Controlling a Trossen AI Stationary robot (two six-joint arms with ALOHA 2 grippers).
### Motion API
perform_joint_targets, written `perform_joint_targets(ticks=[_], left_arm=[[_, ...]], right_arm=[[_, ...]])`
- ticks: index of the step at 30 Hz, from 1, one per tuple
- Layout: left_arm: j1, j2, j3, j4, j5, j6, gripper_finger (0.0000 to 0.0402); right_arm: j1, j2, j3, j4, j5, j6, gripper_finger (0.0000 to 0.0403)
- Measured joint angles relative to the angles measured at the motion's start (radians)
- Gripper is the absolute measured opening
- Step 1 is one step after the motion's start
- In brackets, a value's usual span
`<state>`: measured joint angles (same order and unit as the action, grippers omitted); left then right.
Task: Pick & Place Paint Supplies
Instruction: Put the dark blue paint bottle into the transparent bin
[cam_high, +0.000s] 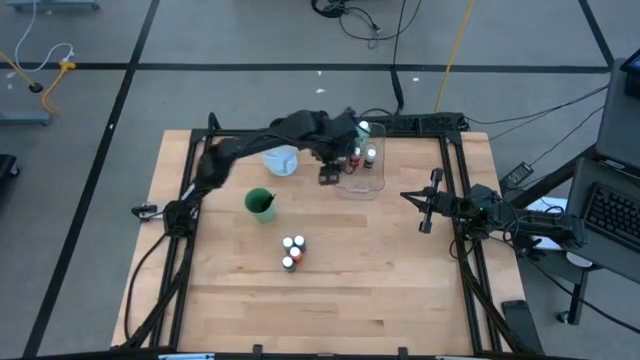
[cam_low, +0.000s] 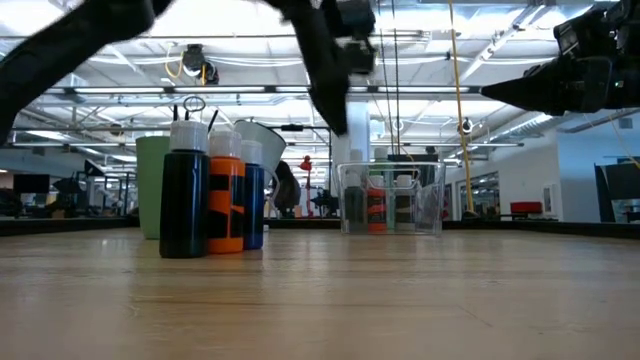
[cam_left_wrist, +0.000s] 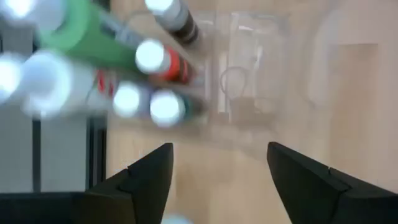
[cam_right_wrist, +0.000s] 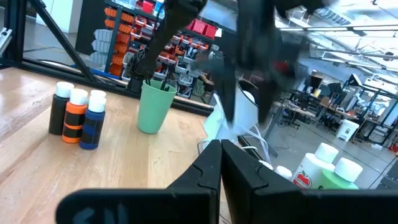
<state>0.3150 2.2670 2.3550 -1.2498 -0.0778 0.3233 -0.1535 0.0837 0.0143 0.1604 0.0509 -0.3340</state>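
Note:
A clear plastic tray (cam_high: 362, 189) (cam_left_wrist: 249, 81) stands far of centre and holds a tall green bottle (cam_left_wrist: 87, 34), a tall white bottle (cam_left_wrist: 56, 84) and several small white-capped paint bottles (cam_left_wrist: 165, 106). Four more small bottles (cam_high: 291, 250) (cam_low: 210, 200) stand upright on the table nearer the front, including black, orange and blue. A green cup (cam_high: 260, 203) (cam_right_wrist: 154, 106) holds dark-handled brushes. My left gripper (cam_high: 328, 176) (cam_left_wrist: 219, 171) hangs open and empty over the tray's near-left side. My right gripper (cam_high: 404, 194) (cam_right_wrist: 221, 152) waits shut at the table's right side.
A white and pale-blue cup (cam_high: 282, 160) stands left of the tray, under the left arm. Black frame rails (cam_high: 455, 180) run along the table's left, far and right edges. Bare wood (cam_high: 380, 270) lies in front of and to the right of the four bottles.

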Motion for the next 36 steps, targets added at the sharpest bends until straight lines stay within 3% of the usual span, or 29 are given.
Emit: perform_joint_targets(ticks=[4,7,11,13,16,20,24,26,29,31,36], left_arm=[[-0.041,-0.150,0.001,-0.206,-0.006,-0.128,0.0225],[-0.097,-0.275,0.000,-0.328,-0.028,-0.211,0.0173],[-0.192,-0.496,-0.053,-0.297,-0.040,-0.318,0.0071],[-0.245,-0.600,-0.091,-0.304,-0.102,-0.360,0.0022],[-0.326,-0.742,-0.205,-0.250,-0.222,-0.444,0.0016],[-0.450,-0.959,-0.480,-0.007,-0.327,-0.483,0.0011],[-0.569,-1.157,-0.877,0.379,-0.502,-0.413,0.0006],[-0.579,-1.232,-1.092,0.583,-0.540,-0.352,0.0008],[-0.537,-1.289,-1.359,0.856,-0.374,-0.261,0.0002],[-0.516,-1.306,-1.462,0.955,-0.263,-0.235,0.0006],[-0.528,-1.359,-1.643,1.157,-0.287,-0.112,0.0002]], right_arm=[[0.000,0.000,0.000,-0.006,0.000,0.000,0.0004],[0.000,0.000,0.000,-0.009,0.000,0.013,0.0004],[0.000,0.000,0.000,-0.008,0.000,0.059,0.0004],[0.000,0.000,0.000,-0.008,0.000,0.075,0.0004],[0.000,0.000,0.000,-0.008,0.000,0.086,0.0004],[0.000,0.001,0.000,-0.008,0.000,0.093,0.0004],[0.000,0.002,0.000,-0.007,0.000,0.089,0.0004],[0.000,0.002,0.000,-0.006,0.000,0.088,0.0004],[0.000,0.002,0.000,-0.006,0.000,0.088,0.0004],[0.000,0.002,0.000,-0.006,0.000,0.087,0.0004],[0.000,0.002,0.000,0.008,0.000,0.083,0.0004]])
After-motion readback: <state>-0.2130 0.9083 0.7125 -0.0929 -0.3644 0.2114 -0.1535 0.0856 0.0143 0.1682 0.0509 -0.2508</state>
